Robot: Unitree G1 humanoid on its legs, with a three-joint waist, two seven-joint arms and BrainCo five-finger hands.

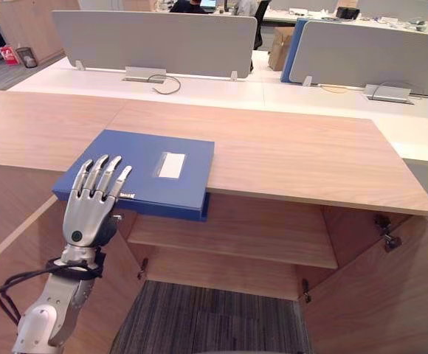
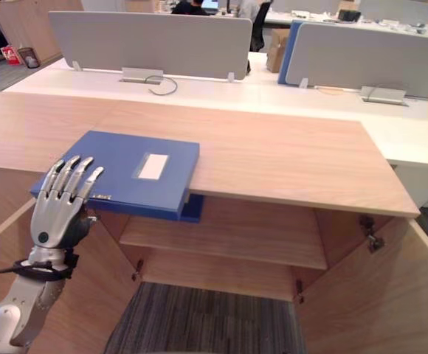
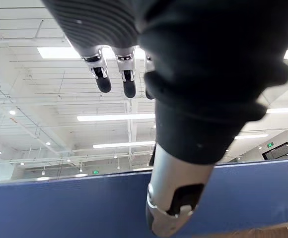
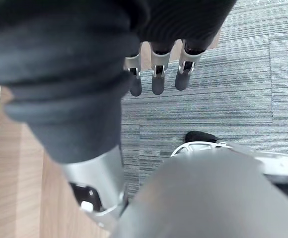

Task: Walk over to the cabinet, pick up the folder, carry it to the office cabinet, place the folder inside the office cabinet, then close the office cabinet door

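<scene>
Left hand, silver-fingered and dark-tipped, is held upright with its fingers straight and slightly spread, and nothing is gripped. Its fingertips are seen over the near left corner of the flat blue rectangular folder; whether contact is made cannot be told. The folder lies on the light wooden cabinet top, its near edge overhanging the front. Below, the wooden doors stand open and a wooden shelf is exposed. The right hand hangs with relaxed fingers above the grey carpet. The pick-up step is judged to be in hand. Next, the overhanging edge would need to be pinched between thumb and fingers so that the folder can be lifted.
</scene>
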